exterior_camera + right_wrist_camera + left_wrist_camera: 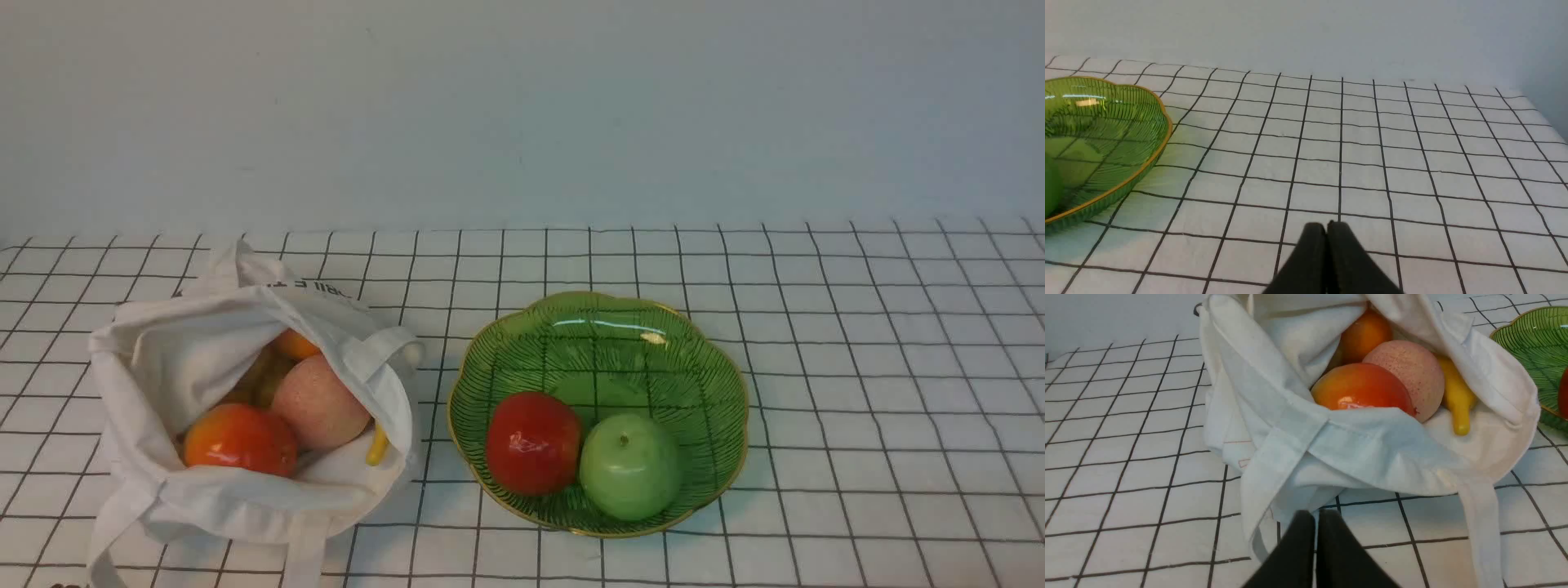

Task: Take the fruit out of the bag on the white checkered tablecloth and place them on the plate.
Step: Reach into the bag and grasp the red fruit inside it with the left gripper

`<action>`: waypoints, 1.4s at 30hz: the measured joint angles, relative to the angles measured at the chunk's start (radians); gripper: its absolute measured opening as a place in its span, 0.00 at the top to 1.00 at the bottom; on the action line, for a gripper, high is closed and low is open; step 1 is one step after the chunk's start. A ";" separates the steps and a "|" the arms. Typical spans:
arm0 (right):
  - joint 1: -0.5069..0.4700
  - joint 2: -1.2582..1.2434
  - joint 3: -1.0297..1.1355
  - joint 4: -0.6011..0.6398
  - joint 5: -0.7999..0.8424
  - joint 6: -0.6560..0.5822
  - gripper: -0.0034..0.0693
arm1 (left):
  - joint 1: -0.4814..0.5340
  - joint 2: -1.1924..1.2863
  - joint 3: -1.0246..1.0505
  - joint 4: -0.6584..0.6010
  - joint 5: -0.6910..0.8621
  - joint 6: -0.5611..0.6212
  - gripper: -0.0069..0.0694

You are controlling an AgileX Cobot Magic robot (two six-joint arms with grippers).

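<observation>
The bag [163, 359] lies slumped on the left part of the white checkered tablecloth [857, 327], its mouth gaping toward the robot and one strap handle trailing off the near edge of the front view. Inside the opening, an orange-red fruit [239, 439] sits nearest the rim, touching the pale pink peach [320, 402] beside it. A small orange [294, 345] is tucked deeper behind them, and the tip of a yellow banana [377, 445] pokes out next to the peach. The plate [604, 343] rests just to the right of the bag, apart from it, and carries a red apple [532, 443] and a green apple [630, 465] side by side at its near edge, touching. The left fingers [1296, 551] are drawn together with only a sliver between them, holding nothing, just short of the bag's near hem. The right fingers [1310, 257] are pressed together, also empty, over bare cloth to the right of the plate.
</observation>
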 joint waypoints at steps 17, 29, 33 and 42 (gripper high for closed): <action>0.000 0.000 0.000 0.000 0.000 0.000 0.97 | 0.000 0.000 0.000 0.000 0.000 0.000 0.92; 0.000 0.000 0.000 0.000 0.000 0.000 0.97 | 0.000 0.000 0.000 0.018 -0.005 0.000 0.92; 0.000 0.000 0.000 0.000 0.000 0.000 0.97 | 0.000 0.000 0.003 -0.004 -0.089 -0.036 0.92; 0.000 0.000 0.000 0.000 0.000 0.000 0.97 | 0.000 0.000 0.003 -0.318 -0.437 -0.218 0.92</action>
